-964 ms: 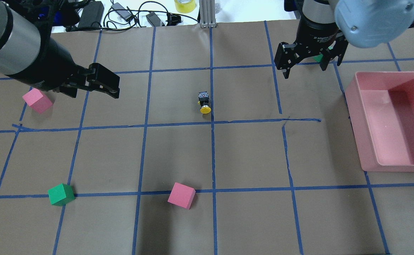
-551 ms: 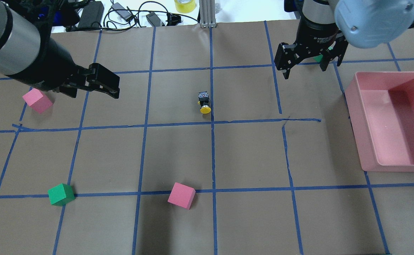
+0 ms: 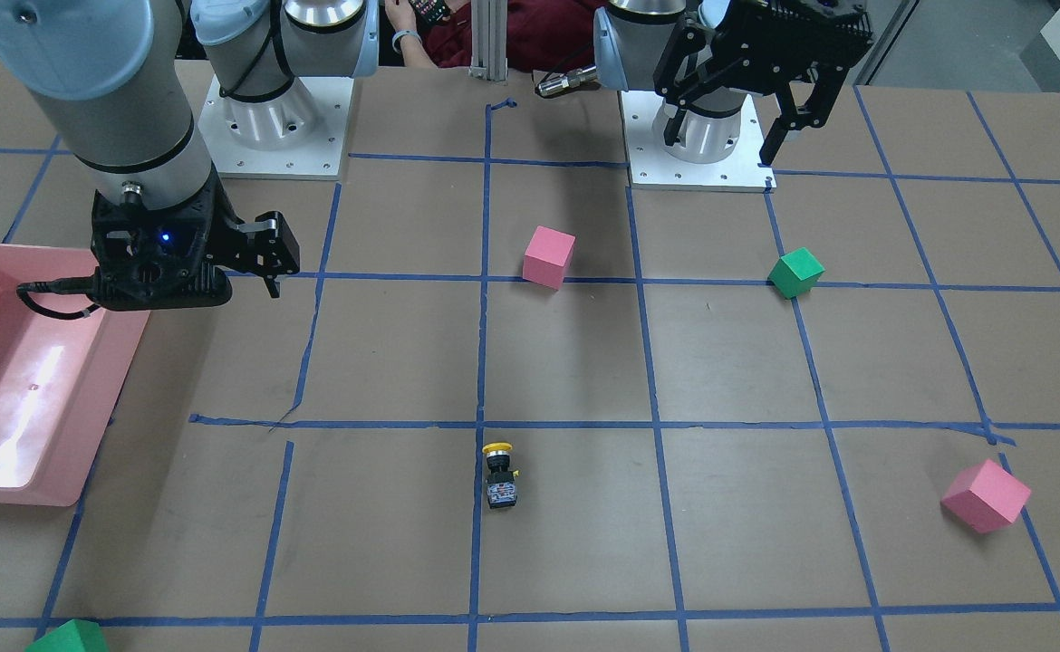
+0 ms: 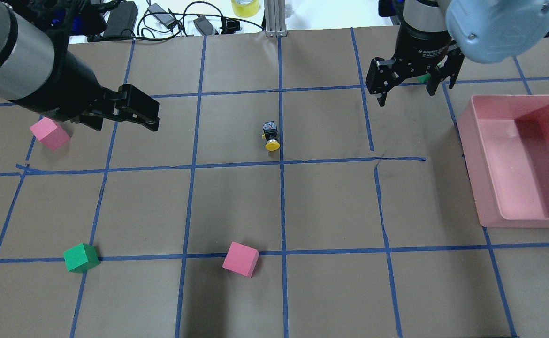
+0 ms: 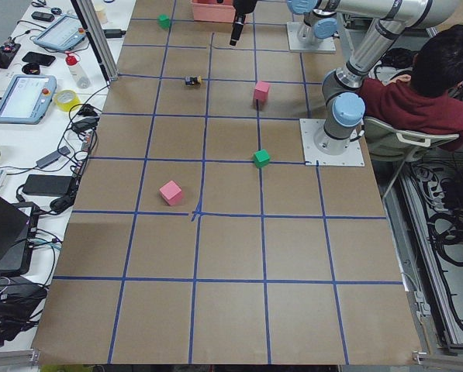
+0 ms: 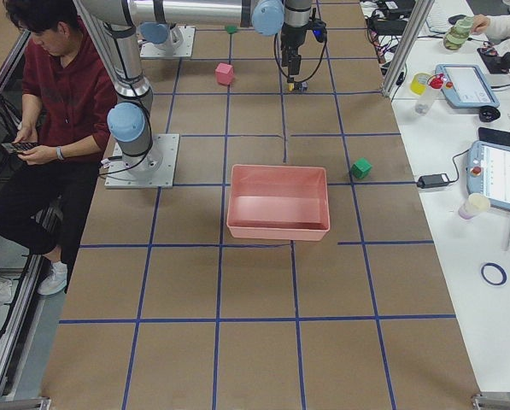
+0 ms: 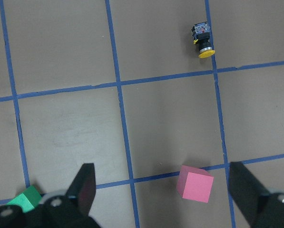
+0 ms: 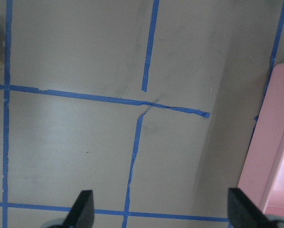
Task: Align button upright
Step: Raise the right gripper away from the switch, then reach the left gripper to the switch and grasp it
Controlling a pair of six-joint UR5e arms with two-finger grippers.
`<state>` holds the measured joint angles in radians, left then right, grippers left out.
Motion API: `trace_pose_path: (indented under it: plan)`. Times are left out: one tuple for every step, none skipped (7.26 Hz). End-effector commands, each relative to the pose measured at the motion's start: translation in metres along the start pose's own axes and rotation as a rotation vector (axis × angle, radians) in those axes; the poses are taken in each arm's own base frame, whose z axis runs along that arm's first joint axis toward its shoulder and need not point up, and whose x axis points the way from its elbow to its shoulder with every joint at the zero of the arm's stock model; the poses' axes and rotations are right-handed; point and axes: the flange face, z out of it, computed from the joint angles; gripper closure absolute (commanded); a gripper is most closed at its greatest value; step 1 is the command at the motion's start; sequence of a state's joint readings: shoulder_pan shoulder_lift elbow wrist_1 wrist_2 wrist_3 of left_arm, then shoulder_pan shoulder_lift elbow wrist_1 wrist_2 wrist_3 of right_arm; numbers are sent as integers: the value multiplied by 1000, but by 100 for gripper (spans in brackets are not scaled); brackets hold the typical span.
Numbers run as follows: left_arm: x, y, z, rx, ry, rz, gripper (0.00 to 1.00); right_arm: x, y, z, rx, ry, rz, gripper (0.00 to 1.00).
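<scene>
Starting on the robot's side of the desk (image 4: 331, 206): a green cube (image 4: 80, 257) sits near-left, and a pink cube (image 4: 240, 258) is just left of the centre tape line (image 4: 282, 197). Neither matters here.

Further out, about mid-desk, is the button (image 4: 270, 135). It's lying on its side just left of the centre tape line. The yellow cap points back toward the robot and the contact block points away, so it's definitely not upright yet. Nothing is touching it.

The pink bin (image 4: 472, 164) is off to the right and looks empty as far as I can see. Another pink cube (image 4: 49, 133) is far-left.

The left jaws hang above the desk, well left of the button. They're spread wide with nothing between them, and the left wrist camera shows that clearly. The right jaws are far-right, also wide open and empty. A second green cube (image 4: 423, 77) peeks out behind them.

My read is that this is still pre-approach and no grasp has started. Either arm could take it, I can't tell which. The next move would be to get over the button and turn the wrist so the jaws straddle the black body rather than the cap. Then come down, pinch, and tip it so the block lands flat with the cap up. It's small and round-ish, so I'd guess it rolls or slips if the pinch is off-centre.
</scene>
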<state>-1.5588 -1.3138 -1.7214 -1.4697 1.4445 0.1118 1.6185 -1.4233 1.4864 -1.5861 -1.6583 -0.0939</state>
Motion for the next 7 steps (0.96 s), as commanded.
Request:
trace_pose_path:
  plan:
    - [3, 3, 22, -25, 46, -14, 0, -2, 6, -7, 7, -2, -3, 0]
    - [1, -5, 27, 5, 41, -14, 0, -3, 10, -8, -24, -11, -5, 0]
    - [5, -10, 38, 24, 44, -35, 0, -3, 15, -13, -30, -34, -2, 0]
    - [23, -12, 67, 95, 49, -49, 0, -4, 16, -13, -35, -37, -2, 0]
    - [52, -3, 108, 161, 69, -64, 0, -3, 16, -13, -35, -36, -2, 0]
    - [79, 14, 147, 222, 7, -70, 0, -3, 17, -14, -33, -34, -2, 0]
    - [104, 28, 186, 277, -14, -60, 0, -2, 18, -17, -26, -33, 6, 0]
